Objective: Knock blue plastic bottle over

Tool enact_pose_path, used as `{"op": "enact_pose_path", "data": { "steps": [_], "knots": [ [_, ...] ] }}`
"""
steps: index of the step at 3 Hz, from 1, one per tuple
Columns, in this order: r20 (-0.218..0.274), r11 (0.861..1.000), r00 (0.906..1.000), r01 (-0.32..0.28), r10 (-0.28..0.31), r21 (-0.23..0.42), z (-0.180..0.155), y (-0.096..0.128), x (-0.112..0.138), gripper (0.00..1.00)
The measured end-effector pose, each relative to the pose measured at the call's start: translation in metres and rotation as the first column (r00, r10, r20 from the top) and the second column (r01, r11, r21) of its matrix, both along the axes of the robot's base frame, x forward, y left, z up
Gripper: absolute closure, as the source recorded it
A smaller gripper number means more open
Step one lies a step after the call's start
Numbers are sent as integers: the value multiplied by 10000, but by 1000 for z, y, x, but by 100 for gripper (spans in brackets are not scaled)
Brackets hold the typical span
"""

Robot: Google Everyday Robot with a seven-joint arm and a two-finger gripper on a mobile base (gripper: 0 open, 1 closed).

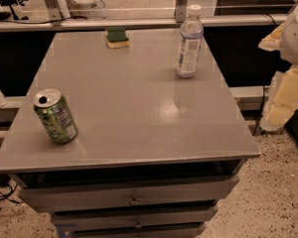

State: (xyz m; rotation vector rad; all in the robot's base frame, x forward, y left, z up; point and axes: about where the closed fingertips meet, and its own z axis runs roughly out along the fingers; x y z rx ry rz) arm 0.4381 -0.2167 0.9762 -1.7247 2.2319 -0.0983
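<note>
The blue plastic bottle (189, 42) stands upright at the far right of the grey cabinet top (134, 108). It is clear and bluish, with a white cap and a white label. My open right gripper is in view at the right edge. A white rounded shape (297, 31) at the right edge, beyond the cabinet and to the right of the bottle, may be part of my arm.
A green soda can (55, 116) stands tilted near the front left corner. A green and yellow sponge (117, 37) lies at the far edge. Drawers (131, 197) sit below the top. The beige fingers of my right gripper are on the right. A rail (139, 23) runs behind.
</note>
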Motion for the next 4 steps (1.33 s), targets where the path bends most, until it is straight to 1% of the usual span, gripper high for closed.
{"op": "enact_pose_path", "data": {
  "steps": [1, 2, 3, 4],
  "knots": [
    [0, 10000, 10000, 0, 0, 0, 0, 0, 0, 0],
    [236, 10000, 9997, -1, -1, 85, 2, 2, 5, 0],
    [677, 9969, 9971, 287, -337, 730, -1, -7, 31, 0],
    [1246, 9875, 9889, 621, -805, 1448, -3, -17, 71, 0]
  ]
}}
